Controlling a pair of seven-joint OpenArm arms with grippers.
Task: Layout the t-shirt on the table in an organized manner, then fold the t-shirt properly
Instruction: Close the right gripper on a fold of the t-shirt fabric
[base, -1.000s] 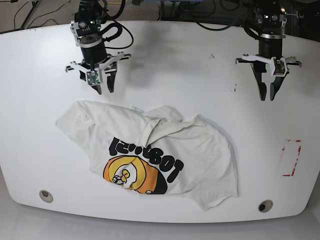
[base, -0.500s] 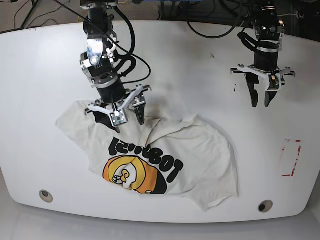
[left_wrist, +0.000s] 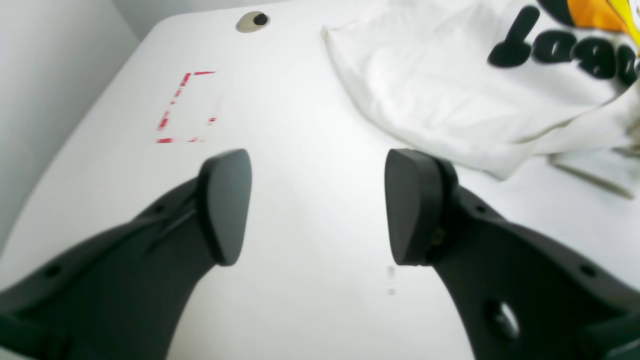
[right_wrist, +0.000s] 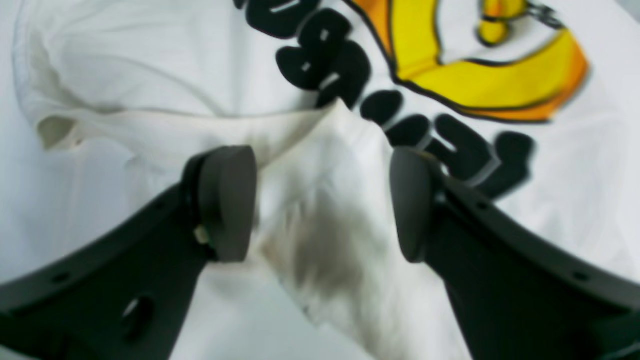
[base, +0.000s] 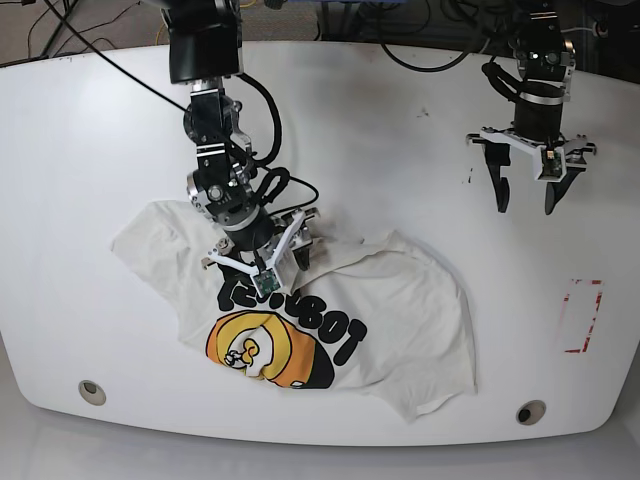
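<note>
Between your right gripper's (right_wrist: 320, 200) jaws, which stand apart, sits a raised fold of the t-shirt (base: 300, 300), not clamped; black lettering (right_wrist: 380, 95) and the orange-yellow graphic (right_wrist: 480, 75) lie just beyond the tips. Your left gripper (left_wrist: 317, 205) also has its jaws apart, with nothing between them, above the bare surface (left_wrist: 300, 150). Item, t-shirt: crumpled, print up, near the front edge of the surface, with one sleeve toward your right side and the hem (left_wrist: 350, 95) lying ahead of your left gripper, well apart from it. Item, red-outlined rectangle (left_wrist: 187, 107): on the surface ahead of your left gripper, on the far side from the cloth. Item, two round grommet holes: one (base: 531, 411) near the front corner on your left, one (base: 92, 391) on your right. Item, dark specks (base: 423, 111): between your two arms toward the back.
</note>
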